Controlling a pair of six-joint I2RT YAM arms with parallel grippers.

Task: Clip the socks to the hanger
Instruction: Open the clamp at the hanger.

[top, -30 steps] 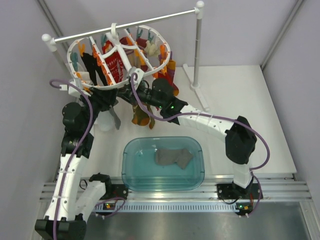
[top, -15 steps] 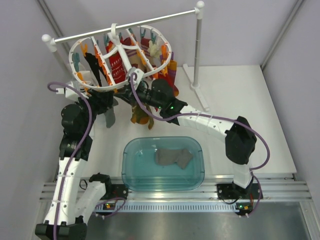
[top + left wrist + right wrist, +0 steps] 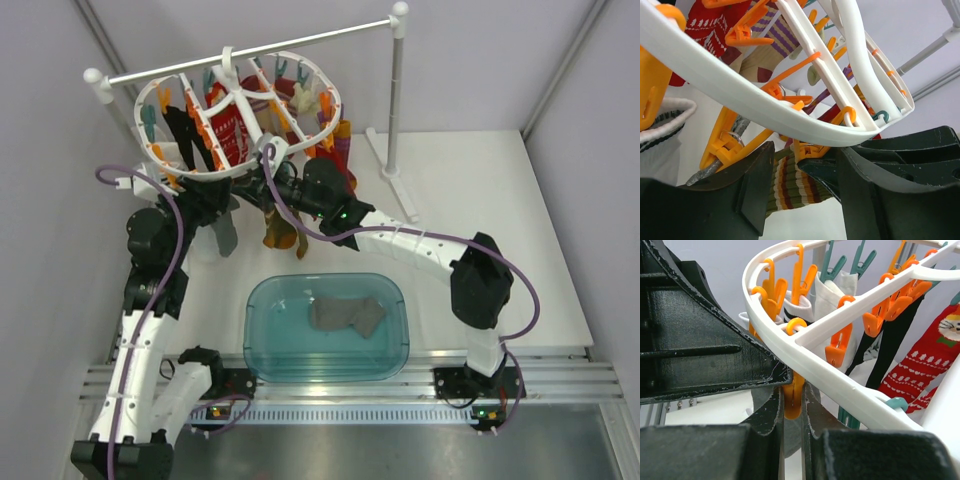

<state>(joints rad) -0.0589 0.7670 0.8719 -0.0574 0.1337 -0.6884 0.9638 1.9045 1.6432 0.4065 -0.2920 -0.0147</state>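
Two-arm clipping station. The right gripper (image 3: 792, 407) is pinching an orange clip (image 3: 793, 390) under the near rim of the hanger (image 3: 232, 172), its fingers nearly together. The left gripper (image 3: 805, 170) is gaping wide below that rim, holding nothing. The first grey sock (image 3: 226, 236) is hanging just beside it. The second grey sock (image 3: 345, 315) is lying in the teal basin (image 3: 262, 300). Bare table (image 3: 480, 190) is lying open to the right, and the rail stand (image 3: 260, 45) is bounding the rear.
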